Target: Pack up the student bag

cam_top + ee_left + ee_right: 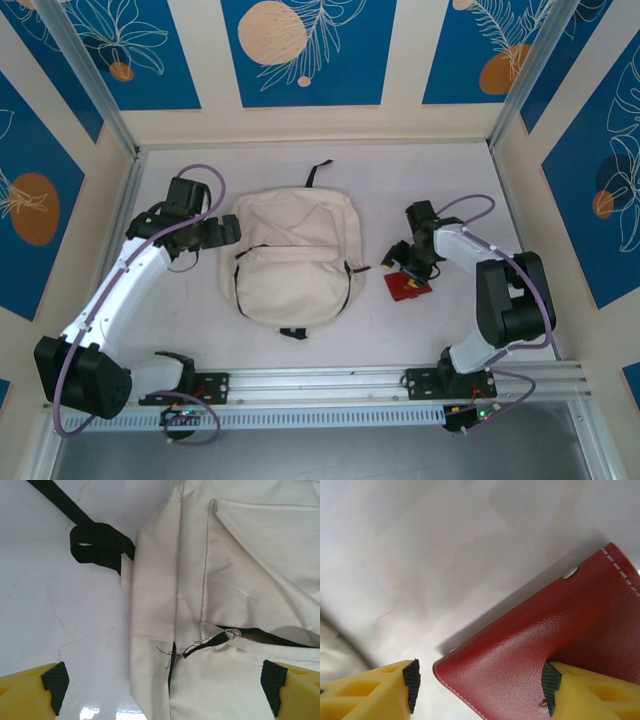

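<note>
White table [180, 330] carrying the student bag [290, 257], which lies flat with its front pocket up, between the two grippers. The left gripper [162, 680] hangs over the bag's side edge with jaws fully spread and nothing held: one pad [55, 680] stands over bare table, the other over cream cloth, and the side seam runs between them. The right gripper [480, 682] is to the bag's right, apart from the cloth, low over a red leather case [545, 650]. Its jaws are closing and straddle the case's near corner: one pad rests against the red surface, and the other stands just off the stitched edge above the table. Ahead of the left gripper, a black strap loop [97, 545] lies beside the bag. A zip pull [231, 635] sits at the pocket's partly open zip, near the pad over the cloth. A metal snap [570, 572] marks the case's far edge.
</note>
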You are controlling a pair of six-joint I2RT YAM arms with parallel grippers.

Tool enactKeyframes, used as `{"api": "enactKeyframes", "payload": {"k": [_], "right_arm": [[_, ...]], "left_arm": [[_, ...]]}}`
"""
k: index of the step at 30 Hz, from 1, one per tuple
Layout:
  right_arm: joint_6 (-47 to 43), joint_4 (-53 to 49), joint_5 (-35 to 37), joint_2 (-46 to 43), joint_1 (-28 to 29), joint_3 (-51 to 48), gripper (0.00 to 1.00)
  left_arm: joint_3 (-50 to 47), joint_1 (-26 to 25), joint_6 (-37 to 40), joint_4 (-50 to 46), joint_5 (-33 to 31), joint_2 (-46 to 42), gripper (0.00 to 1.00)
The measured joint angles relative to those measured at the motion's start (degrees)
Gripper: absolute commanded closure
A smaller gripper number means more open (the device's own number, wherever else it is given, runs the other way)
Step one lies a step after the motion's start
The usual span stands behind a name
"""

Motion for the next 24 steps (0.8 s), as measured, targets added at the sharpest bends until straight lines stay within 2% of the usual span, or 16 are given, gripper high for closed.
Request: {"api": "enactKeyframes", "payload": {"k": [3, 7, 13, 24], "right_arm": [[0.0, 0.4, -1.0, 1.5, 4.3, 2.0, 0.33], [0.2, -3.3, -0.2, 1.8, 7.3, 6.3, 0.37], [3.5, -6.8, 1.0, 0.6, 9.6, 12.9, 0.52], [12.6, -6.3, 1.9, 6.5, 11.4, 12.9, 0.80]], "left_arm": [[-0.2, 0.0, 0.0, 0.2, 0.0, 0.0, 0.00], [-0.3, 0.0, -0.5, 0.3, 0.0, 0.0, 0.00], [-0.3, 0.3, -1.6, 0.8, 0.6, 0.0, 0.00], [-0.5, 0.4, -1.6, 1.4, 0.6, 0.0, 0.00]]}}
